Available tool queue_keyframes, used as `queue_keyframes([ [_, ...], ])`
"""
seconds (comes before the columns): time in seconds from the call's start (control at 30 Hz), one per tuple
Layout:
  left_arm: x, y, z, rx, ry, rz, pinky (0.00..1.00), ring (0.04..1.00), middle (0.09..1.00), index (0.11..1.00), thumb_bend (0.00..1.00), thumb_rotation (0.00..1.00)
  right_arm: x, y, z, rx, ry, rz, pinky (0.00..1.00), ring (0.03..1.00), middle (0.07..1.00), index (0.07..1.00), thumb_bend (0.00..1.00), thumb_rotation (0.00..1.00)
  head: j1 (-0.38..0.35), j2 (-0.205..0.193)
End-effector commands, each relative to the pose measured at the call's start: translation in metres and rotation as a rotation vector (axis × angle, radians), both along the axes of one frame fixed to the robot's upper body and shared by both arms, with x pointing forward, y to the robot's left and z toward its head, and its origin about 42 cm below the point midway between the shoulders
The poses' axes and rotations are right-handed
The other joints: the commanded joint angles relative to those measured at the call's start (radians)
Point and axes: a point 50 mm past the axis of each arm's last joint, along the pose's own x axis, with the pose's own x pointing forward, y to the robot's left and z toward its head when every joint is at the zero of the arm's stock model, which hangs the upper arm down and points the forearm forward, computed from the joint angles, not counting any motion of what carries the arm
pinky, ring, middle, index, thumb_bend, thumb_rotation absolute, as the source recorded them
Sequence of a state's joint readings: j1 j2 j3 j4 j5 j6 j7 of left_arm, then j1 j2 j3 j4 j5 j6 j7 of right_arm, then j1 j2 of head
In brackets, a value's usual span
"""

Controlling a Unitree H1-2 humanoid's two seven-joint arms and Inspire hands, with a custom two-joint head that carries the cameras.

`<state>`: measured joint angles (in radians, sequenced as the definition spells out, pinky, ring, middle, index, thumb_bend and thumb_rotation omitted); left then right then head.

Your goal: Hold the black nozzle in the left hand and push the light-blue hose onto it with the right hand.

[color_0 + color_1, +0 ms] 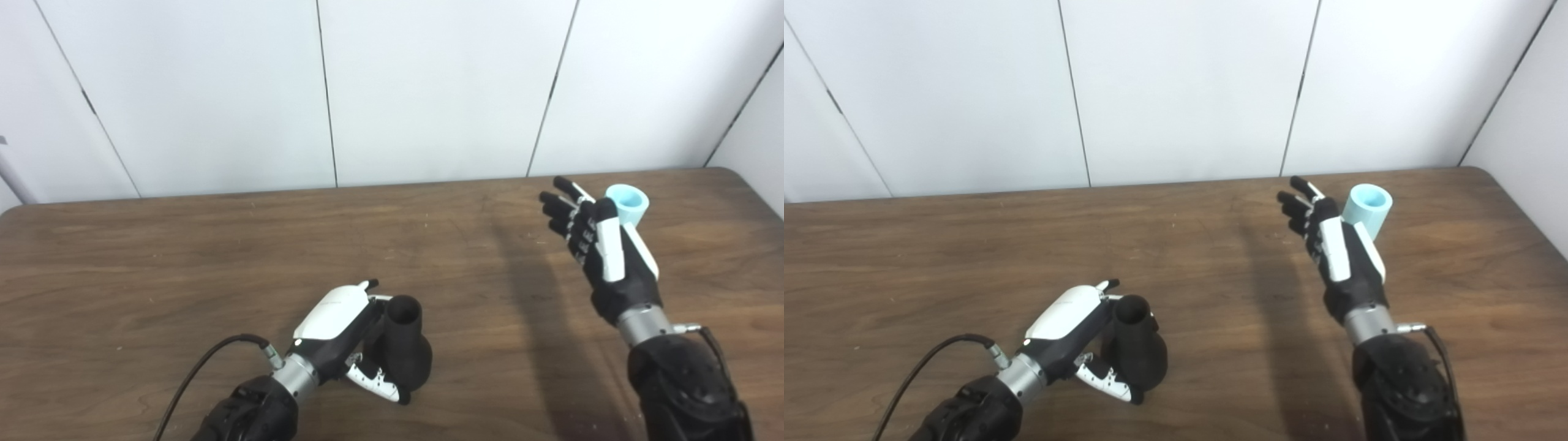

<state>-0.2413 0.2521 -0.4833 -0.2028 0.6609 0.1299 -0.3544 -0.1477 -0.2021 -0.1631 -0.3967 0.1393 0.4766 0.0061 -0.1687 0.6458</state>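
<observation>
Two hands: left hand (343, 334) fingers gripping black nozzle (401, 349) upright; right hand (603, 248) fingers open beside light-blue hose (629, 205), on tabletop (184, 257).

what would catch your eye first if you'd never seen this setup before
Probably the light-blue hose, a short pale tube standing open end up on the dark wooden table at far right, with the right hand open just left of it. Next, at near centre, the left hand wrapped around the black nozzle, its mouth pointing up.
</observation>
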Motion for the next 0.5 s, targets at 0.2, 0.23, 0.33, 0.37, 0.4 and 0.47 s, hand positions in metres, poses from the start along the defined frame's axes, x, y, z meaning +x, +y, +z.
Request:
queue_keyframes([
  [0.2,-0.004,0.007,-0.023,0.068,0.078,-0.024,1.0,0.716,0.499,0.481,0.52,0.0,0.021,-0.017,0.042,-0.159,-0.11,-0.033,0.9,0.934,0.923,0.918,0.65,0.99,-0.038,-0.007],
  [0.23,-0.004,0.008,-0.024,0.071,0.078,-0.022,1.0,0.714,0.497,0.482,0.52,0.0,0.023,-0.02,0.046,-0.197,-0.117,-0.04,0.9,0.934,0.924,0.918,0.65,0.97,-0.038,-0.007],
  [0.33,-0.004,0.009,-0.024,0.078,0.078,-0.019,1.0,0.712,0.491,0.485,0.52,0.0,0.029,-0.028,0.06,-0.302,-0.138,-0.064,0.86,0.926,0.928,0.917,0.62,0.8,-0.063,-0.01],
  [0.37,-0.005,0.009,-0.023,0.079,0.077,-0.018,1.0,0.71,0.489,0.486,0.52,0.0,0.032,-0.03,0.064,-0.347,-0.14,-0.078,0.84,0.925,0.929,0.916,0.62,0.72,-0.075,-0.008],
  [0.4,-0.006,0.01,-0.022,0.079,0.075,-0.018,1.0,0.708,0.487,0.487,0.52,0.0,0.034,-0.032,0.067,-0.391,-0.142,-0.093,0.82,0.917,0.929,0.91,0.63,0.65,-0.081,-0.007],
  [0.47,-0.006,0.011,-0.02,0.078,0.073,-0.018,1.0,0.707,0.486,0.488,0.52,0.0,0.041,-0.038,0.073,-0.499,-0.138,-0.128,0.77,0.893,0.92,0.898,0.66,0.57,-0.094,-0.006],
])
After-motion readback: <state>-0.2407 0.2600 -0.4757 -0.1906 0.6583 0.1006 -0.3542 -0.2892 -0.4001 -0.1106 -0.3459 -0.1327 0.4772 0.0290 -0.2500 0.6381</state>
